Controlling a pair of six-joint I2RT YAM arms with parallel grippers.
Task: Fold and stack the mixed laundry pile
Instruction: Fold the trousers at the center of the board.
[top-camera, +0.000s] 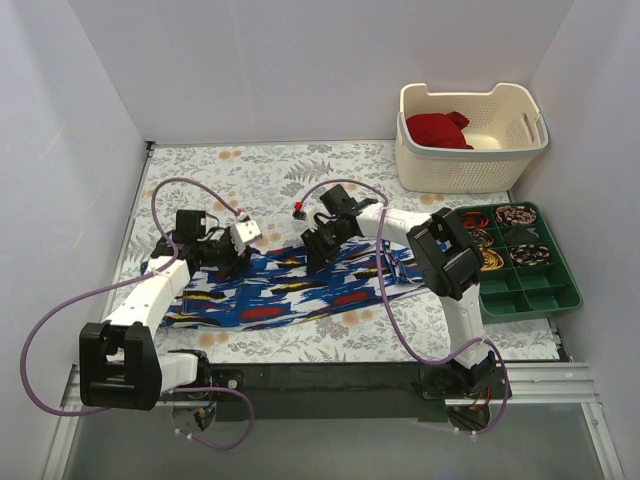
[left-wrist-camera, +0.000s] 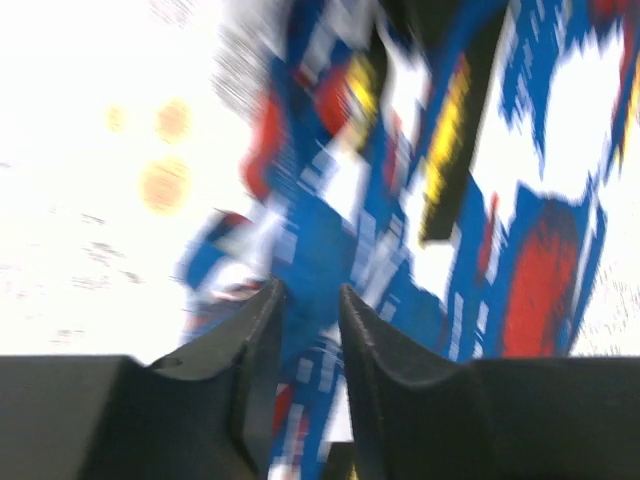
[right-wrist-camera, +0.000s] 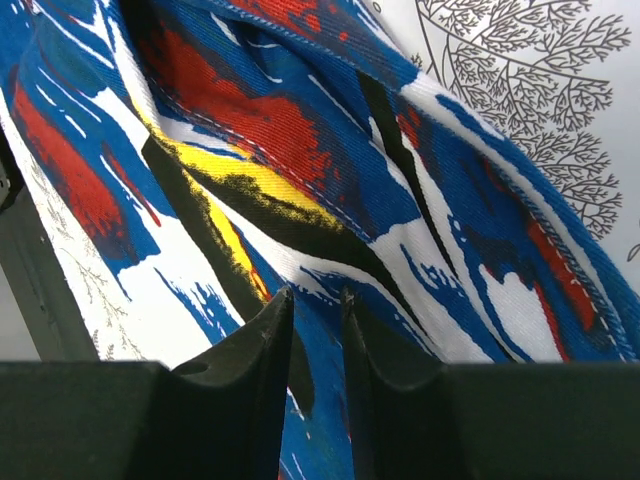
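The right end effector (right-wrist-camera: 315, 300) grips the blue printed garment (right-wrist-camera: 300, 130). In the right wrist view its two dark fingers (right-wrist-camera: 250, 370) stand a narrow way apart, a fold of the cloth runs down into the gap between them, and the fabric around it rises off the desk (right-wrist-camera: 540, 110) in slanting ridges. In the top view this end effector (top-camera: 320, 250) sits over the far edge of the garment, about the middle of its length.

The left end effector (top-camera: 232, 263) is at the same far edge, nearer the garment's left end. In the left wrist view its fingers (left-wrist-camera: 240, 370) are also a little apart, with blue cloth (left-wrist-camera: 520, 250) showing in the gap (left-wrist-camera: 310, 298). That picture is smeared, so I cannot tell whether the cloth is pinched or only lies behind the fingers.

The blue garment (top-camera: 290, 295) lies as a long band across the near half of the leaf-patterned desk (top-camera: 260, 170), between the two arms. The plain red garment (top-camera: 437, 130) is bunched in the left part of the cream perforated basket (top-camera: 460, 170) at the far right corner, well apart from the blue one. A green compartment tray (top-camera: 530, 295) with coiled items in its far cells sits just in front of the basket, at the desk's right edge.
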